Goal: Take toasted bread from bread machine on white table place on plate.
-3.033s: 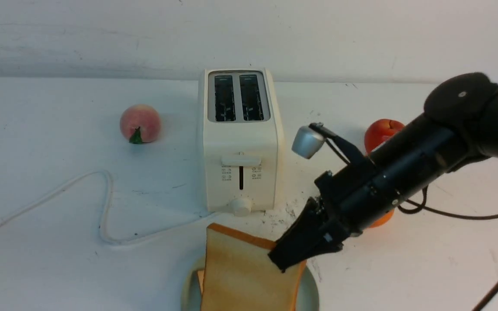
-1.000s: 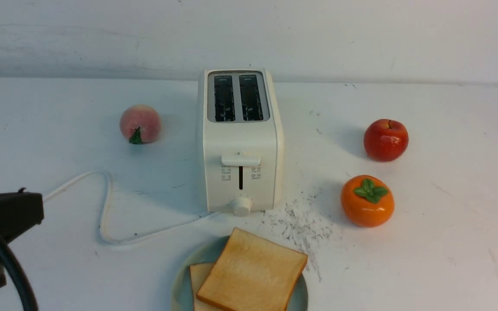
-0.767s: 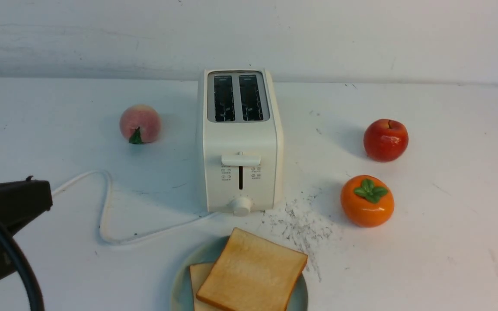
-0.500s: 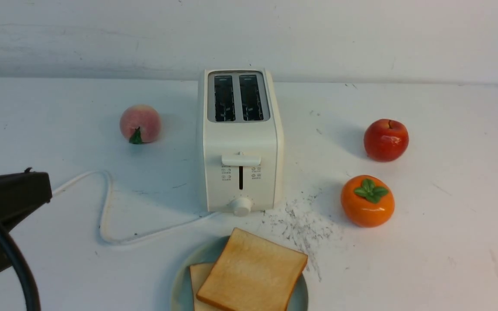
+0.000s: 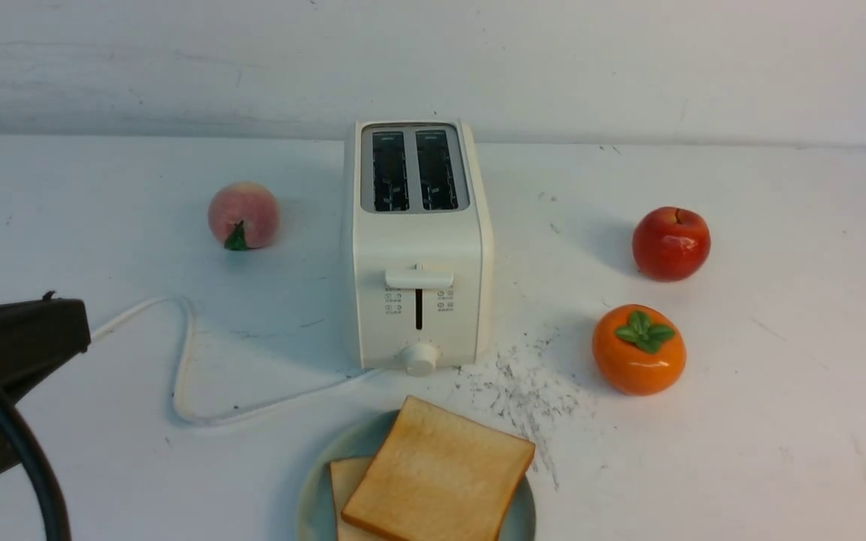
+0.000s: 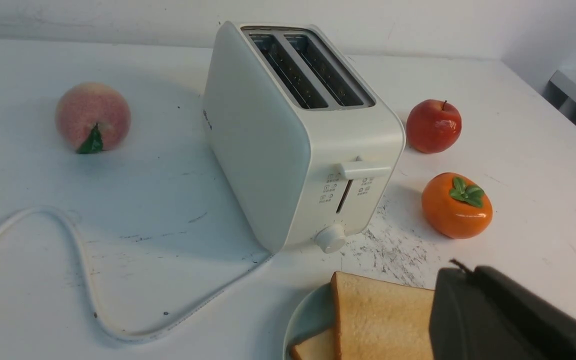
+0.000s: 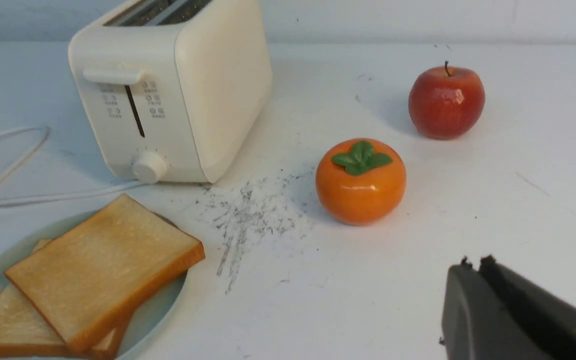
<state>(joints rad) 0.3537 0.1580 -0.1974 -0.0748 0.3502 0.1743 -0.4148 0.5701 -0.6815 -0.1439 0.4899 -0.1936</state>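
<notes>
I find my left hand [image 6: 463, 270] closed, fingertips together, and my right hand [image 7: 478, 265] likewise; neither holds anything. The right has withdrawn from the front view since the earlier frame, while the left has entered it. The upper slice [image 5: 440, 473], then gripped and raised, now rests across the lower slice [image 7: 15, 320] on the plate [image 5: 316, 503], near the toaster [image 5: 418, 240].
</notes>
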